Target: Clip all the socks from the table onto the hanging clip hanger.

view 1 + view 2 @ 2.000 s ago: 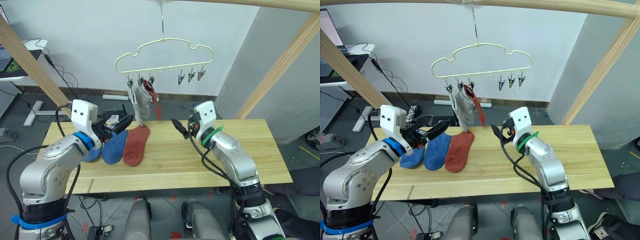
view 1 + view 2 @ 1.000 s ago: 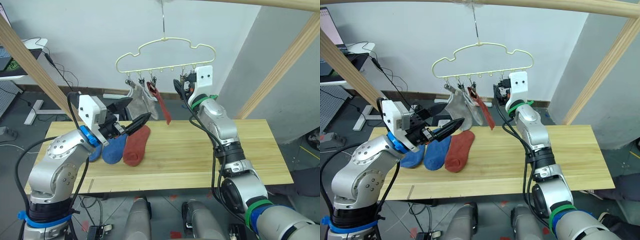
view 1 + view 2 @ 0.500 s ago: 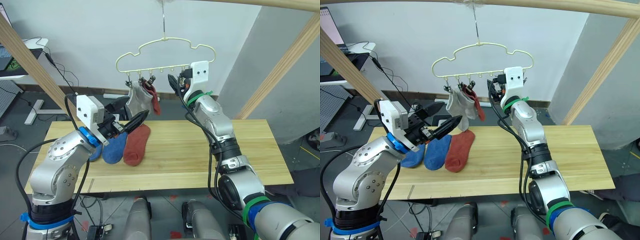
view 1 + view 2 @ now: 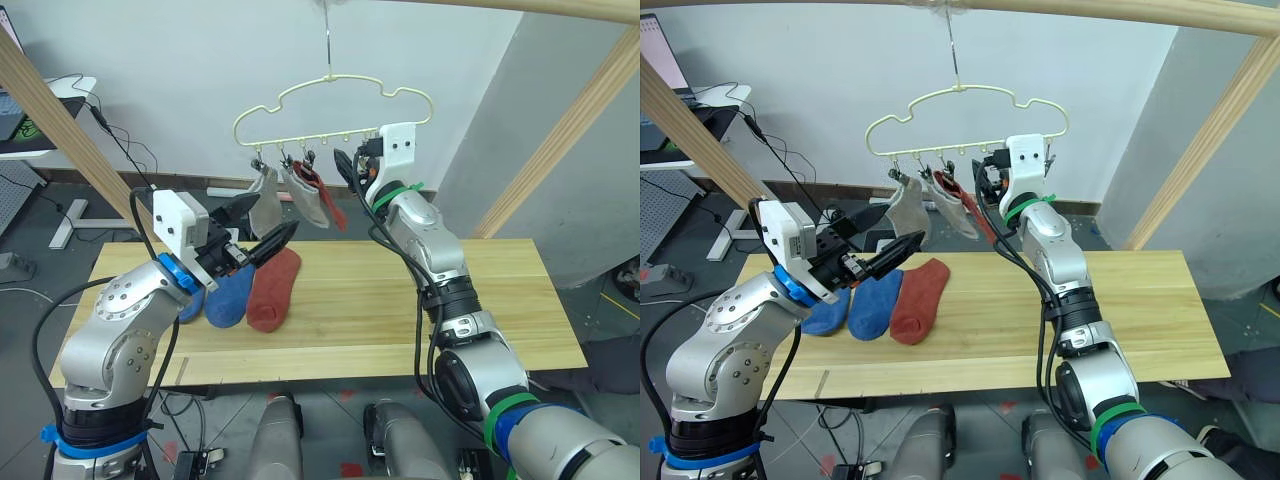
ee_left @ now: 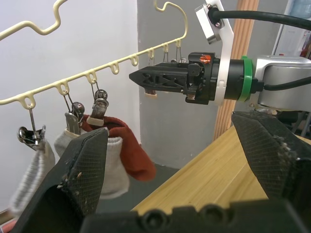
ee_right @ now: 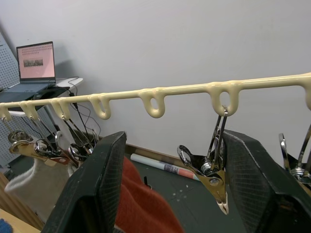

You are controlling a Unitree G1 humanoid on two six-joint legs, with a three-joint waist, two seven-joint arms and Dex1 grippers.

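Note:
The cream clip hanger (image 4: 330, 78) hangs by its hook above the table's (image 4: 400, 310) far edge. Two light grey socks (image 4: 265, 200) (image 4: 308, 203) and a rust-red sock (image 4: 332, 200) dangle from its left clips. On the table's left part lie two blue socks (image 4: 230, 295) (image 4: 188, 305) and a rust-red sock (image 4: 272, 290). My right gripper (image 4: 342, 165) is raised to the hanger's bar (image 6: 184, 90), open, with a bare metal clip (image 6: 214, 170) between its fingers. My left gripper (image 4: 262, 222) hovers open above the lying socks, level with the hanging ones.
Slanted wooden poles of the frame stand at the left (image 4: 60, 120) and right (image 4: 570, 130), with a top pole across. A laptop (image 6: 36, 63) sits on a desk behind on the left. The table's right half is bare wood.
My right arm has risen from well above the table to the hanger's bare clips. My left gripper has lifted. The hanging socks have swung and spread to the right.

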